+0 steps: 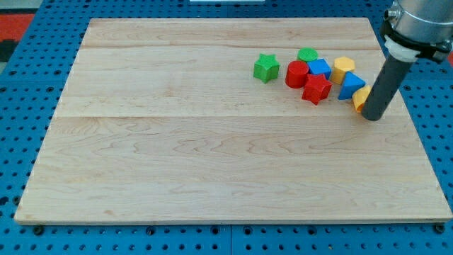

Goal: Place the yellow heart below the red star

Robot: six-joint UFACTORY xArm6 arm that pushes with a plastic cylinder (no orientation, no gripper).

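Yellow heart not yet below the red star; the job looks barely begun.

Taking the red star [316, 89] as landmark on the counter [212, 170]: my tip [373, 117] rests on the board well to the view's right of it and a little lower, touching a yellow block [359, 99] that the rod half hides. That piece is probably the yellow heart, though its shape cannot be made out. A second yellow block [343, 68] sits up and right of the star. The end effector is a plain rod, so it has nothing to open or close and holds nothing. Crowding the star are a red cylinder [296, 74] at its upper left, a blue block [319, 68] just above, a blue triangle [350, 86] to its right, a green block [307, 54] farther up, and a green star [266, 67] off to the left. The space beneath the star is free, so the whole push leftward and downward remains.
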